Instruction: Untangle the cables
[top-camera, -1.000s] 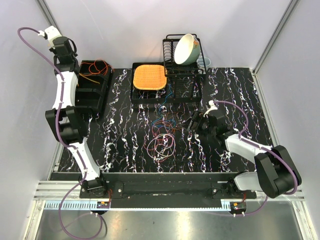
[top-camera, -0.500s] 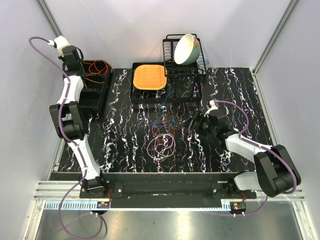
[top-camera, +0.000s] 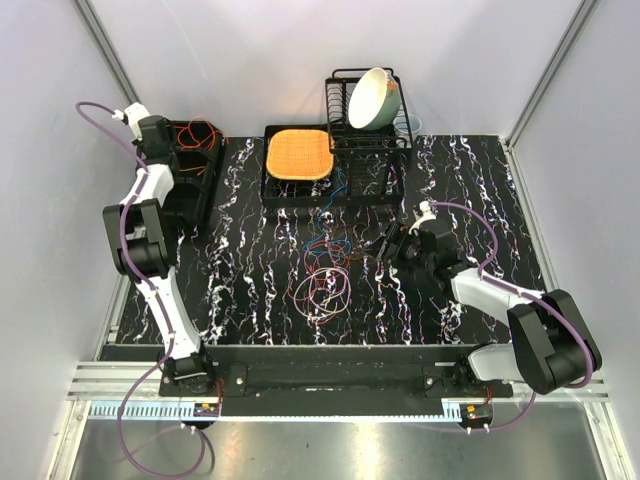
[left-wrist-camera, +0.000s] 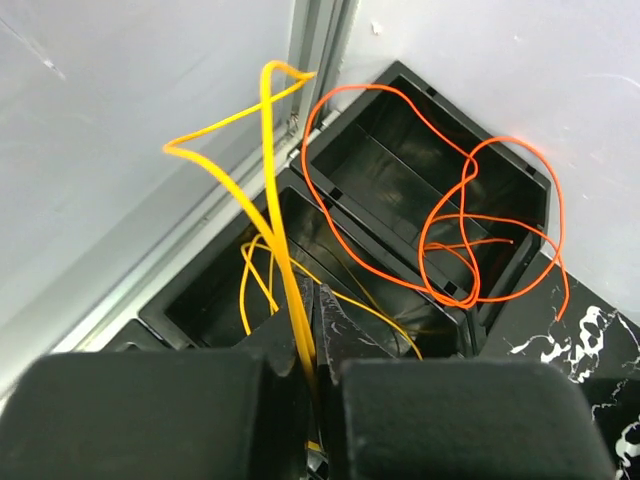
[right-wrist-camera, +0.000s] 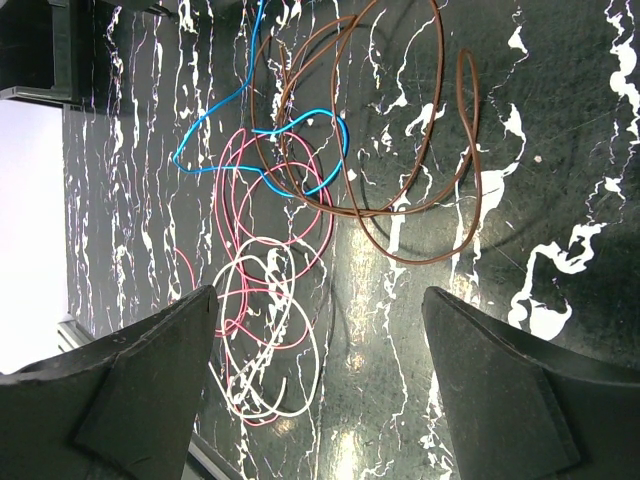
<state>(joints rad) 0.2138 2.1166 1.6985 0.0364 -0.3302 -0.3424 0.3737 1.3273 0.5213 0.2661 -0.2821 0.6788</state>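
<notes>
My left gripper (top-camera: 163, 138) is over the black compartment bin (top-camera: 186, 190) at the back left. In the left wrist view it (left-wrist-camera: 314, 300) is shut on a yellow cable (left-wrist-camera: 268, 190) that loops up above the bin. An orange cable (left-wrist-camera: 445, 230) lies across the bin's far compartments. The other cables lie tangled mid-table (top-camera: 322, 280). My right gripper (top-camera: 388, 242) is open and empty just right of them. Its view (right-wrist-camera: 318, 300) shows a blue cable (right-wrist-camera: 215, 125), a brown cable (right-wrist-camera: 440, 150), a pink cable (right-wrist-camera: 250, 200) and a white cable (right-wrist-camera: 300, 360) overlapping on the table.
A black dish rack (top-camera: 345, 135) with a cream bowl (top-camera: 372, 98) stands at the back centre. Next to it an orange mat (top-camera: 298, 153) lies on a black tray (top-camera: 270, 192). Grey walls close in the left, back and right sides.
My left gripper has moved right and nearer, from beyond the bin's far left corner to over the bin, with the yellow cable in it. The right arm has not moved.
</notes>
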